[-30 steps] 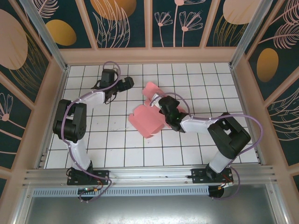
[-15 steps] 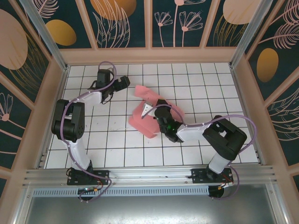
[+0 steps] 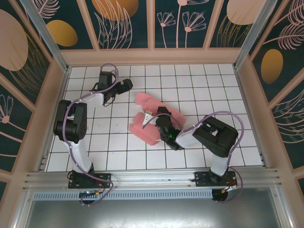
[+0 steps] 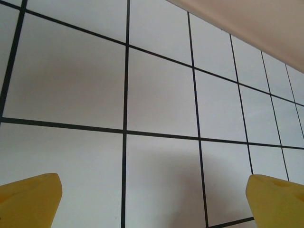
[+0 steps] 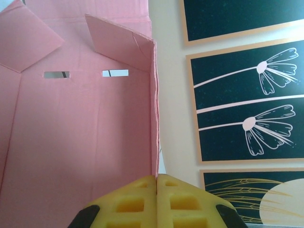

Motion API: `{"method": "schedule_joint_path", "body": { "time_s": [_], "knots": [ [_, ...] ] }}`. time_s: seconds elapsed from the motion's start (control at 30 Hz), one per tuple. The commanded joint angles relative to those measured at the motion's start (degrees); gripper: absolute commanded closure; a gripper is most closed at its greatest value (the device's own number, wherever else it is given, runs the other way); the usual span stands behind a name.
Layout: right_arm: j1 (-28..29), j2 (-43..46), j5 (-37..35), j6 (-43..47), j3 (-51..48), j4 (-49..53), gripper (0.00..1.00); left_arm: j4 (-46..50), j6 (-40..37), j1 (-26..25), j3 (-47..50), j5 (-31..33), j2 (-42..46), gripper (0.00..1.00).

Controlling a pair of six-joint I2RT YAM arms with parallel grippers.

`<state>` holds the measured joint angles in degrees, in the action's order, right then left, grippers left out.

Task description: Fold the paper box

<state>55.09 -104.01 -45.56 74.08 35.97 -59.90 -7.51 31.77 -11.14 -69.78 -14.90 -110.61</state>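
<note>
One paper box point(image 3: 142, 127) panel has risen, right end effector point(image 5: 156, 183) pinching

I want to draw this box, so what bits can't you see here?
Top view: the right arm covers part of the box, hiding its whole outline.
Right wrist view: the box runs off the left and bottom edges; the shut right jaws hide its near part.
Left wrist view: the bottom edge cuts off the open left jaws.

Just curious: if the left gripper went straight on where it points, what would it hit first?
Most likely the white tiled table ahead of the open left gripper; the beige wall lies beyond, though depth is hard to judge.
</note>
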Motion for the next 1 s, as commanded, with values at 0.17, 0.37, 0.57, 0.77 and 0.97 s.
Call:
{"method": "schedule_joint_path", "body": {
  "time_s": [0.17, 0.37, 0.57, 0.77, 0.97],
  "knots": [
    [1.1, -1.9, -1.8, 0.2, -1.9, -5.8, 1.0, -0.6, -2.0, 0.5, -3.4, -6.0, -3.3, 0.01],
    [1.1, -2.4, -2.0, -0.4, -1.5, -4.9, 1.0, 0.9, -0.8, 0.1, -5.1, -11.7, -6.3, 0.28],
    [1.0, -2.1, -2.0, -0.3, -1.2, -4.5, 1.0, 1.6, -1.5, -1.8, -6.1, -14.9, -8.4, 0.54],
    [1.0, -1.8, -1.7, -0.1, -1.1, -4.5, 1.0, 3.6, -4.1, -4.1, -8.8, -19.9, -10.8, 0.54],
    [0.9, -1.1, -1.6, -0.5, -1.2, -3.8, 1.0, 8.0, -11.1, -4.2, -8.4, -25.8, -10.6, 0.53]
  ]
}}
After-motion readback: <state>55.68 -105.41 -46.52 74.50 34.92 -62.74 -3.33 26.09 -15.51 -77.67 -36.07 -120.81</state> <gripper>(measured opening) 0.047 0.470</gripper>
